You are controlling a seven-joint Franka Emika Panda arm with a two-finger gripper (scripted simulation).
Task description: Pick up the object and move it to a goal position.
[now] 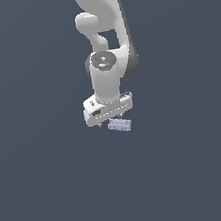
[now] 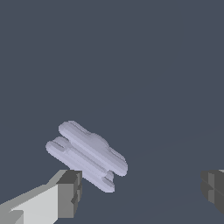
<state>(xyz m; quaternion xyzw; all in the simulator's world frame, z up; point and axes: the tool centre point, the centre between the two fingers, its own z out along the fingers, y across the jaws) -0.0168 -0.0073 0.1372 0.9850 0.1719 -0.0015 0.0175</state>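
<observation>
White plastic-looking pincer (image 1: 114, 117) on the Panda arm (image 1: 102, 38), pointing down. Fingers spread wide, nothing pinched. In the exterior view the fingertips are mostly hidden under the pincer's body and behind the block; spread cannot be read there. The wrist view shows it plainly: two dark grey finger pads (image 2: 70, 192) at opposite edges of the frame, one cut off by the frame edge, a broad gap between them (image 2: 142, 190).

Small pale lavender-grey oblong block with a knobbly, ridged surface (image 1: 120, 125) (image 2: 87, 155) sits just beneath the pincer, toward the exterior view's right. In the wrist view it lies askew, close beside one pad; contact cannot be judged. Ridges resolve only there.

Flat slate-grey surface (image 1: 54, 192) all around, featureless.
</observation>
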